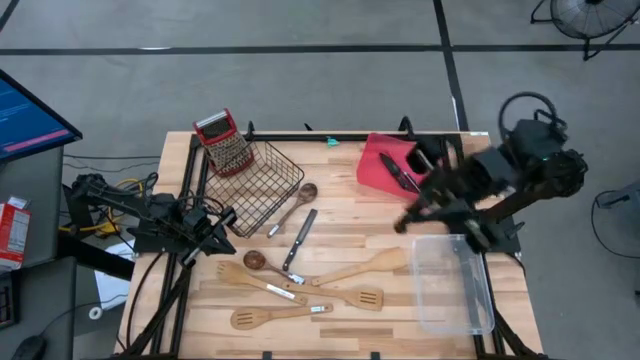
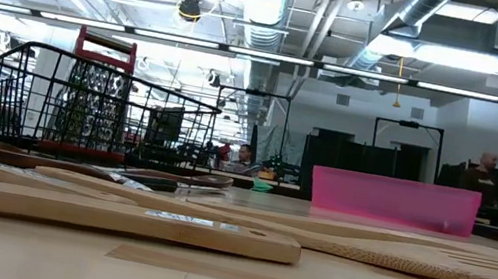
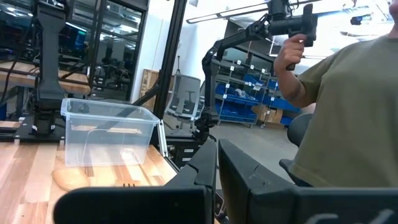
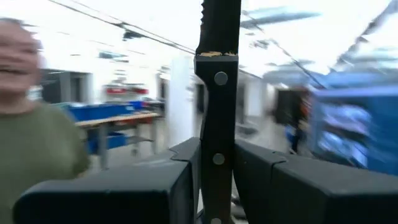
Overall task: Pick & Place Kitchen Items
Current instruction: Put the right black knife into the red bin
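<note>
The long table of pale wooden planks (image 1: 390, 330) was the biggest thing, and most of the work on it was not done. At its right edge lay the clear plastic bin (image 1: 455, 285), and I saw nothing inside it. At the back left stood the black wire basket (image 1: 262, 180) with a red-handled steel grater (image 1: 226, 142) leaning at its rim; next to it, further right, was the flat red tray (image 1: 380, 160), which seemed to carry one dark utensil already, though I could not tell which.

The right arm reached over the table between tray and bin. The right gripper (image 4: 217, 168) had its fingers clenched on a black-handled knife with steel rivets (image 4: 218, 81), held up in the air, so I judged this item was on its way to a container. The left gripper (image 1: 222, 228) rested at the left edge of the table, near the basket, fingers pressed together on nothing.

The rest waited on the planks in the middle: pale wooden spatulas (image 1: 350, 297), a long pale wooden spoon (image 1: 293, 207), two dark-bowled spoons (image 1: 257, 260) and a second black-handled knife (image 1: 298, 240). By my judgement, only a small part was finished.
</note>
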